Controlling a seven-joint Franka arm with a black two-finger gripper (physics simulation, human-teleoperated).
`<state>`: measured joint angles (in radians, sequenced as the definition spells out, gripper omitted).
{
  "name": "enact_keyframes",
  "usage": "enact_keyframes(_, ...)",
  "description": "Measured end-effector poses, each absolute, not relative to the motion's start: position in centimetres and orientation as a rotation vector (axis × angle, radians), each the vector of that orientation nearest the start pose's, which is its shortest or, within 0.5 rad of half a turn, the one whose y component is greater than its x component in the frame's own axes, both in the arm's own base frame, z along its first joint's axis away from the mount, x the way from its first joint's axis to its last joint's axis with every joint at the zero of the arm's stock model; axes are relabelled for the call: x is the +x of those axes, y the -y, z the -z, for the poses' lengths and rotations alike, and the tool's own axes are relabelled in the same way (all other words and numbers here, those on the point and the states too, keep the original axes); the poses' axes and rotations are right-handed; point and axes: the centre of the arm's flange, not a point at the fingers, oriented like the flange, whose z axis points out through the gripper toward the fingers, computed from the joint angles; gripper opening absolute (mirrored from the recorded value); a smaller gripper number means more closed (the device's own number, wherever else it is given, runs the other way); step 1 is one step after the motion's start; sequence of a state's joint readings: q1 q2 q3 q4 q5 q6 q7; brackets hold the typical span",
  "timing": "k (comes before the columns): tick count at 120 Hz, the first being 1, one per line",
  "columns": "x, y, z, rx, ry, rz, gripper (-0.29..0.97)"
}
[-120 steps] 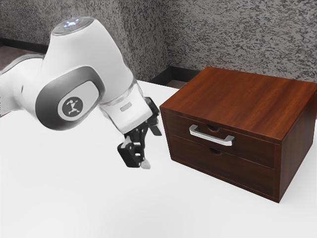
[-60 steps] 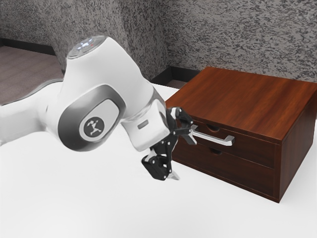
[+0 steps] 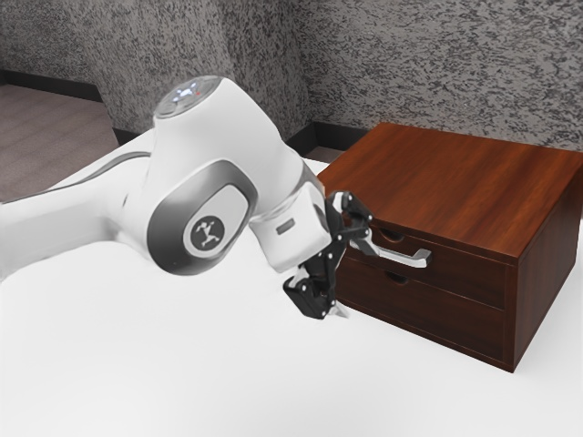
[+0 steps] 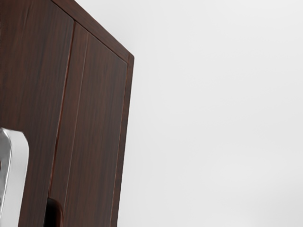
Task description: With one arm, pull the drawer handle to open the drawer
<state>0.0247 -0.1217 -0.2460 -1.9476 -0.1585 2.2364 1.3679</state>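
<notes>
A dark wooden cabinet [image 3: 455, 173] with two drawers stands on the white table at the exterior view's right. The top drawer [image 3: 455, 273] sits flush with the front and carries a silver bar handle [image 3: 405, 256]. My black gripper [image 3: 323, 305] hangs just in front of the cabinet's front corner nearest the arm, below and to the exterior view's left of the handle. It looks open, with nothing between the fingers. My hand covers the handle's near end. In the wrist view the cabinet front [image 4: 75, 118] is close, with one end of the handle [image 4: 12, 179] beside it.
The lower drawer [image 3: 428, 314] has a small finger recess [image 3: 396, 277] and no bar handle. White table [image 3: 182, 364] spreads in front of the cabinet and to the exterior view's left. A grey speckled wall [image 3: 410, 55] rises behind.
My arm has swung toward the exterior view's right, bringing the gripper from open table up to the cabinet's front corner. The drawer has not moved.
</notes>
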Motion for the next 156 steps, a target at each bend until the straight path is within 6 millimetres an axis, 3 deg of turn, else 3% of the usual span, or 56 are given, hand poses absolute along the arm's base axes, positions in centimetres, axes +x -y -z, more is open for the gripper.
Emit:
enact_keyframes(99, 58.0, 12.3, -55.2, -2.113, -2.048, 0.603, 0.68)
enact_keyframes(111, 58.2, 12.4, -54.7, -2.109, -2.053, 0.595, 0.74)
enact_keyframes(117, 58.3, 12.4, -54.6, -2.108, -2.054, 0.594, 0.68)
enact_keyframes(140, 58.4, 12.3, -54.3, -2.106, -2.054, 0.594, 0.68)
enact_keyframes(156, 58.5, 12.3, -54.4, -2.106, -2.050, 0.597, 0.60)
